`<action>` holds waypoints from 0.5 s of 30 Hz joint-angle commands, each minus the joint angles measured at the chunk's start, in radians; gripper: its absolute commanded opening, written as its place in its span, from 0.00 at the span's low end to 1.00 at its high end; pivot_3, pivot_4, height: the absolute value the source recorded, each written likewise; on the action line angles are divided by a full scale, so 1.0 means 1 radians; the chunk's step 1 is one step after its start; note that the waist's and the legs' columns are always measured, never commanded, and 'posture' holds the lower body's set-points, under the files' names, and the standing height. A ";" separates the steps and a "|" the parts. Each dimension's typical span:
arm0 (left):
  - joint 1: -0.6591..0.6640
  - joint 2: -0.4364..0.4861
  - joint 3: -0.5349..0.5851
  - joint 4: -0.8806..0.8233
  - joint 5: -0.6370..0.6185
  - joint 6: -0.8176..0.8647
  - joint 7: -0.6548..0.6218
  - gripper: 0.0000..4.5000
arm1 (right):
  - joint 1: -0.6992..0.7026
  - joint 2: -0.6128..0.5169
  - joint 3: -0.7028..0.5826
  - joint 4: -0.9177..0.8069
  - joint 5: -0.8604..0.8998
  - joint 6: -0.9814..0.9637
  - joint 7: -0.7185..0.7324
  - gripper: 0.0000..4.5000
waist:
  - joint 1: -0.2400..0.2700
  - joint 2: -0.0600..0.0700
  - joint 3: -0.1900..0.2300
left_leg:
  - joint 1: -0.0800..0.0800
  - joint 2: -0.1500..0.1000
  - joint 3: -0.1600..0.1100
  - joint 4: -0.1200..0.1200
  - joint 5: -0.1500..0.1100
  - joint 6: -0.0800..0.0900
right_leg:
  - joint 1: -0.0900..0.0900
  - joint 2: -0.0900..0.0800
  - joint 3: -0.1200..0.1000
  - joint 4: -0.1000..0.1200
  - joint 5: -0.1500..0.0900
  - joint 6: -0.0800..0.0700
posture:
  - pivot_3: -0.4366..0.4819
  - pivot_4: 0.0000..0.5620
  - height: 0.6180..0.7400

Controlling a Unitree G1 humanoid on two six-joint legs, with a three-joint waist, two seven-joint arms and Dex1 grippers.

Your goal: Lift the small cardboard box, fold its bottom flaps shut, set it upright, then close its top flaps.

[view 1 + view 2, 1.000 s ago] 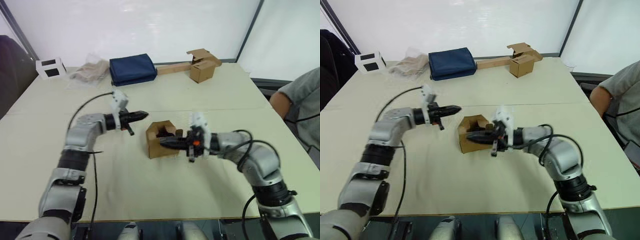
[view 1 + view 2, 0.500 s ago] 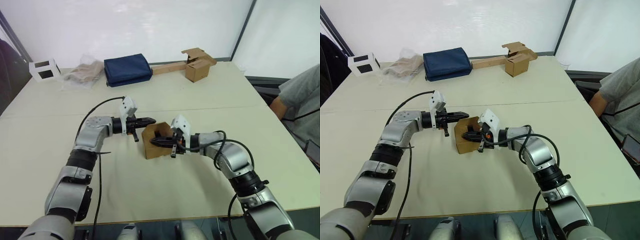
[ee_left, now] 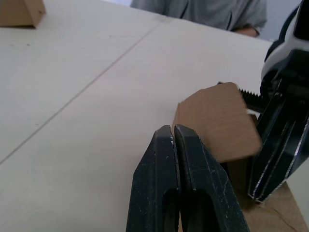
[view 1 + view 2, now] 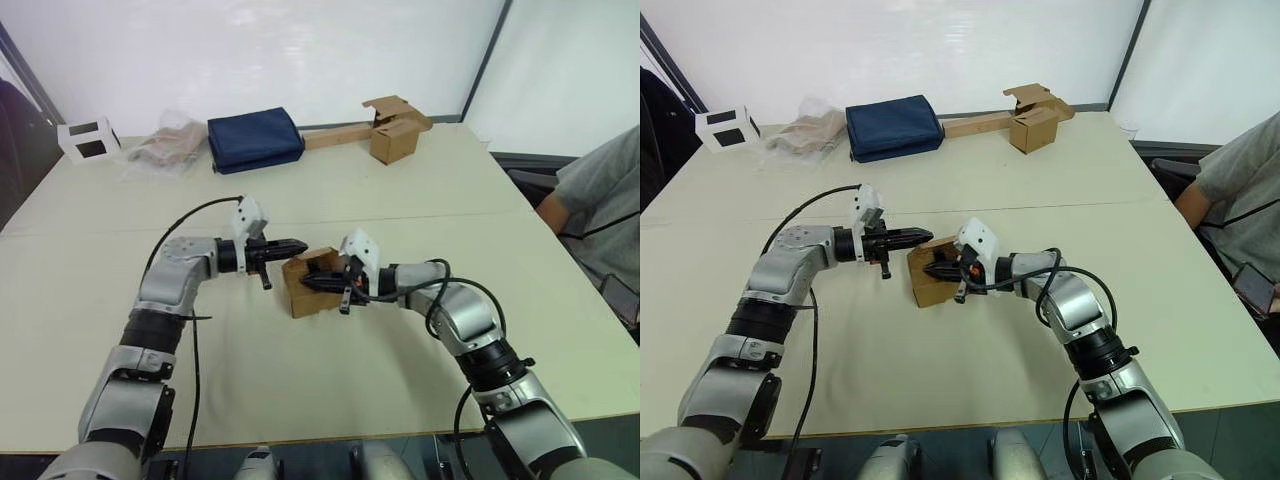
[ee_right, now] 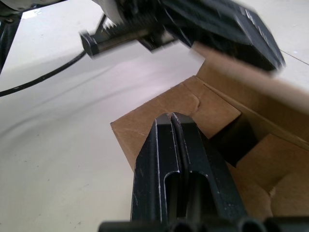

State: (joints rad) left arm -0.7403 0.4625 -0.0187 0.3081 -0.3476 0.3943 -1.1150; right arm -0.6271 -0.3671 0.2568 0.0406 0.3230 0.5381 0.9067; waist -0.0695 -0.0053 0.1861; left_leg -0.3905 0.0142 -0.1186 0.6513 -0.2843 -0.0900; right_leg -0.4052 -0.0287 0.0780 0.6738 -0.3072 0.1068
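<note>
On table (image 4: 90, 300): one small cardboard box (image 4: 305, 297) | left claw (image 4: 303, 245), right claw (image 4: 306, 283) closed

The far wall of the small cardboard box (image 4: 312, 283) is covered by the tips of the left claw (image 4: 297, 244) and the right claw (image 4: 312, 283), so contact there cannot be judged. In the right wrist view the left claw is blurred. The person (image 4: 600, 215) is cut off by the picture's edge. The white cube's (image 4: 84, 139) markings are too small to read.
</note>
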 commanded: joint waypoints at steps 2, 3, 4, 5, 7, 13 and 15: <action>0.023 0.039 0.045 -0.154 -0.074 0.085 0.011 0.01 | 0.002 -0.008 -0.034 -0.042 0.013 0.020 -0.010 0.00 | 0.001 0.000 0.000 | 0.000 0.000 0.000 0.000 0.000 0.000 | 0.000 0.000 0.000 0.000 0.000 0.000 | 0.48 0.27 1.00; 0.033 0.047 0.049 -0.185 -0.090 0.108 0.012 0.01 | 0.004 -0.010 -0.034 -0.046 0.011 0.021 -0.010 0.00 | 0.000 0.000 0.000 | 0.000 0.000 0.000 0.000 0.000 0.000 | 0.000 0.000 0.000 0.000 0.000 0.000 | 0.48 0.27 1.00; 0.079 0.093 0.033 -0.256 -0.098 0.139 -0.022 0.01 | 0.002 -0.014 -0.039 -0.047 0.010 0.023 -0.011 0.00 | 0.000 0.000 0.000 | 0.000 0.000 0.000 0.000 0.000 0.000 | 0.000 0.000 0.000 0.000 0.000 0.000 | 0.48 0.27 1.00; 0.128 0.132 0.022 -0.320 -0.108 0.166 -0.047 0.01 | 0.000 -0.017 -0.043 -0.049 0.011 0.025 -0.011 0.00 | -0.005 0.000 0.000 | 0.000 0.000 0.000 0.000 0.000 0.000 | 0.000 0.000 0.000 0.000 0.000 0.000 | 0.48 0.27 1.00; 0.188 0.173 0.012 -0.393 -0.124 0.198 -0.063 0.01 | -0.003 -0.020 -0.048 -0.050 0.013 0.028 -0.013 0.00 | -0.009 0.000 0.000 | 0.001 0.000 0.001 -0.003 0.000 0.000 | -0.001 0.000 0.002 0.000 0.000 0.000 | 0.48 0.27 1.00; 0.230 0.170 -0.036 -0.431 -0.101 0.199 -0.031 0.01 | -0.008 -0.024 -0.055 -0.050 0.013 0.032 -0.014 0.00 | 0.014 0.000 0.000 | 0.001 0.000 0.000 0.000 0.000 0.000 | 0.001 0.000 0.000 0.000 0.000 0.000 | 0.48 0.27 1.00; 0.226 0.155 -0.057 -0.407 -0.069 0.174 -0.002 0.01 | -0.007 -0.027 -0.057 -0.058 0.015 0.036 -0.012 0.00 | 0.015 0.000 0.000 | 0.001 0.000 0.000 0.000 0.000 0.000 | 0.002 0.000 0.000 -0.001 0.000 0.000 | 0.48 0.27 1.00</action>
State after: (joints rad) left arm -0.5068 0.6222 -0.0639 -0.0911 -0.4375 0.5978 -1.1359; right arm -0.6236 -0.3894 0.2199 0.0209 0.3283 0.5741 0.8918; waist -0.0547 -0.0052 0.1863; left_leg -0.3897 0.0143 -0.1183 0.6506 -0.2843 -0.0900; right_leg -0.4037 -0.0287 0.0782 0.6731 -0.3073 0.1067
